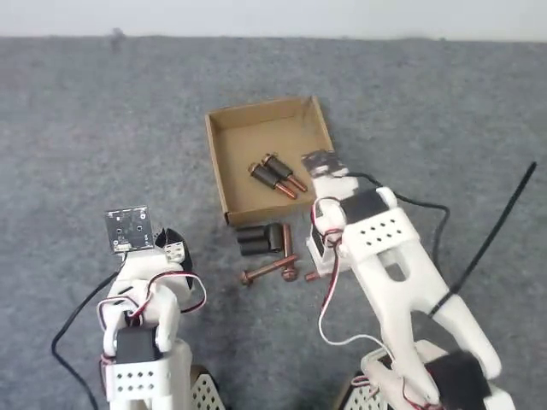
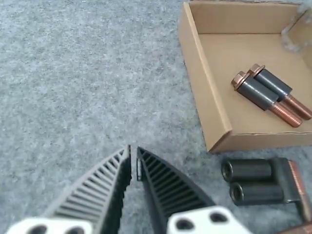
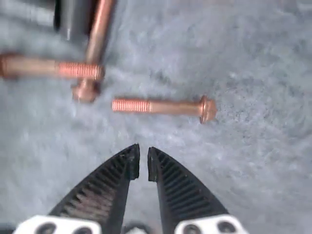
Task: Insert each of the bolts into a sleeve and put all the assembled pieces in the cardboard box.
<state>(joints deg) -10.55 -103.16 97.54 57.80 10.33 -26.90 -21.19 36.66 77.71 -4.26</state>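
The cardboard box [image 1: 224, 162] [image 2: 201, 83] holds two assembled pieces [image 1: 278, 177] [image 2: 268, 93], each a copper bolt in a black sleeve. Just outside its near wall lie three empty black sleeves [image 1: 259, 239] [image 2: 249, 180]. Beside them are loose copper bolts: one [image 1: 287, 249] along a sleeve, one [image 1: 267, 270] lying crosswise. My right gripper [image 1: 321, 248] [image 3: 143, 159] is shut and empty, hovering low just short of a third bolt [image 3: 163, 106]. My left gripper [image 1: 175, 249] [image 2: 133, 160] is shut and empty, over bare carpet to the left of the sleeves.
Everything rests on grey carpet [image 1: 102, 120]. The right arm's wrist camera board [image 1: 321, 162] hangs over the box's right wall. Cables [image 1: 479, 248] trail to the right of the right arm. A pale wall strip runs along the far edge.
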